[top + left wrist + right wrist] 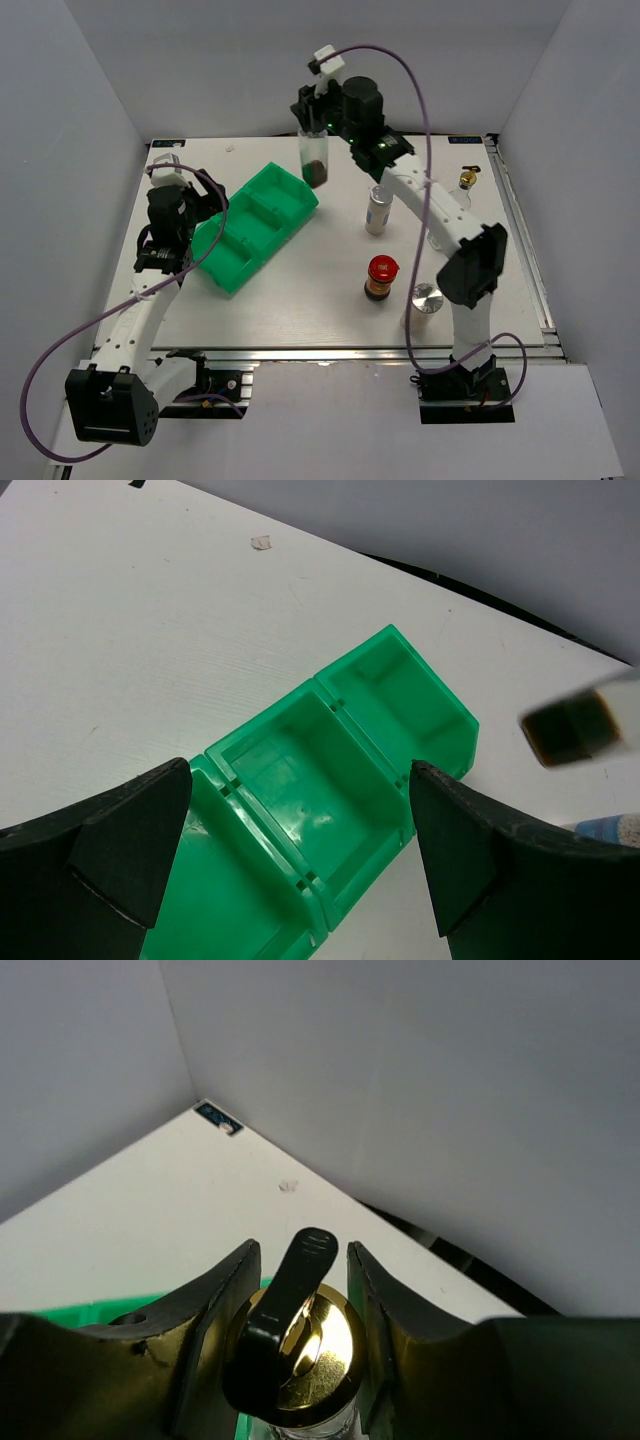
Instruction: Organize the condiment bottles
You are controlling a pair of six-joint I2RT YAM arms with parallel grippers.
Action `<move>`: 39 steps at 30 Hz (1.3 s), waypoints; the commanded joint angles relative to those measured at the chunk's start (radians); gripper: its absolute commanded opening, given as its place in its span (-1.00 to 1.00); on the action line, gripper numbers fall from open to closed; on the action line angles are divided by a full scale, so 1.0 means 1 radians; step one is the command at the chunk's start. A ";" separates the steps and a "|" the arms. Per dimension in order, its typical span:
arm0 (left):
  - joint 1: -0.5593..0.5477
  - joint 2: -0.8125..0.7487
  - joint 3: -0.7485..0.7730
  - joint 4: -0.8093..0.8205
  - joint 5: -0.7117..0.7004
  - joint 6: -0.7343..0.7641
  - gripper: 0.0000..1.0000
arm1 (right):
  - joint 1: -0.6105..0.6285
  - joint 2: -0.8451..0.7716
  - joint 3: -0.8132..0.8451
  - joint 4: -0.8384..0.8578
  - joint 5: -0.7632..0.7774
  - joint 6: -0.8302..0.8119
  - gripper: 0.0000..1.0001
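Near the table's far edge, R claw [303, 1260] is clamped on a glass bottle [315, 160], hanging beside the tray's [232, 272] far end. L claw [300, 825] gapes wide above the tray, holding nothing. Compartments look bare, so nothing's sorted yet. White-lid jar [377, 210], red-lid jar [381, 277], shaker [428, 298] and 2nd bottle [466, 180] stand toward the right edge.

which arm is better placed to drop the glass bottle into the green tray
Right: the right claw is shut on the glass bottle, raised beside the green tray's far end. The left claw is open and empty over the tray.
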 commanded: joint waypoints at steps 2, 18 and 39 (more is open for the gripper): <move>0.002 -0.002 0.001 -0.008 -0.005 0.012 0.96 | 0.051 0.096 0.218 0.286 0.023 0.011 -1.00; 0.002 -0.001 -0.005 0.000 -0.010 0.024 0.96 | 0.118 0.331 0.244 0.622 -0.006 -0.061 -1.00; 0.002 0.014 -0.012 -0.003 -0.030 0.033 0.97 | 0.115 0.478 0.215 0.741 -0.129 -0.129 -1.00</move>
